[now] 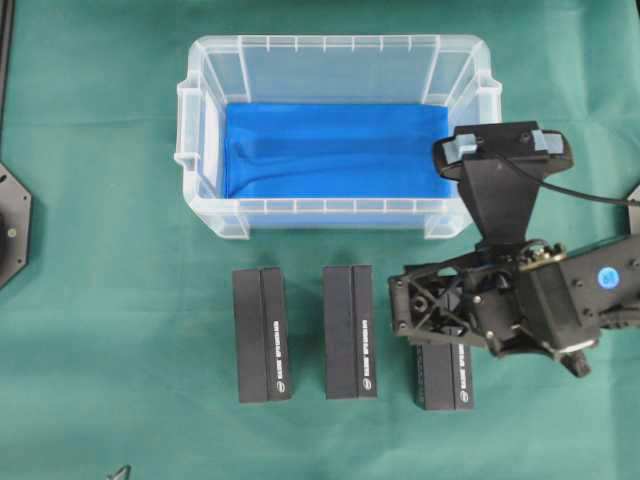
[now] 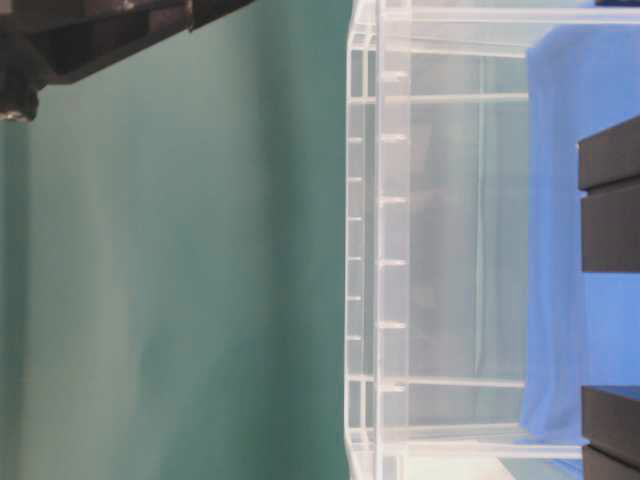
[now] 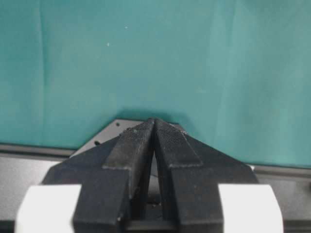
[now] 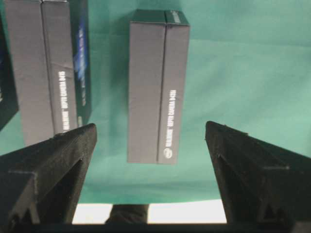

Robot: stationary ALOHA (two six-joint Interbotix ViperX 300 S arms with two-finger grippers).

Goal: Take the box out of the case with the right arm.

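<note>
So from where I'm sitting, the big clear plastic rectangular case [image 1: 340, 140] with the ribbed rim sits at the far side of the green-covered table [image 1: 100, 300], and all I can see on its floor is the blue lining [image 1: 330, 150]. There are three dark grey rectangular boxes lined up on the table just in front of the case: the left box [image 1: 262, 334], the middle box [image 1: 350, 331], and the right box [image 1: 443, 377], which is partly covered by my arm.

The all-black right arm [image 1: 590, 290] with the round blue sticker reaches in from the right side, just past the case's near-right corner. Its gripper [image 4: 150, 141] points down over the boxes, fingers [image 4: 58, 155] spread wide with nothing between them; in the wrist view one box lies on the table framed in the gap, not touched.

The left gripper [image 3: 154, 127], black with white parts, is well away from the case over bare green cloth, its fingers [image 3: 131, 143] pressed together at the tips and holding nothing.
</note>
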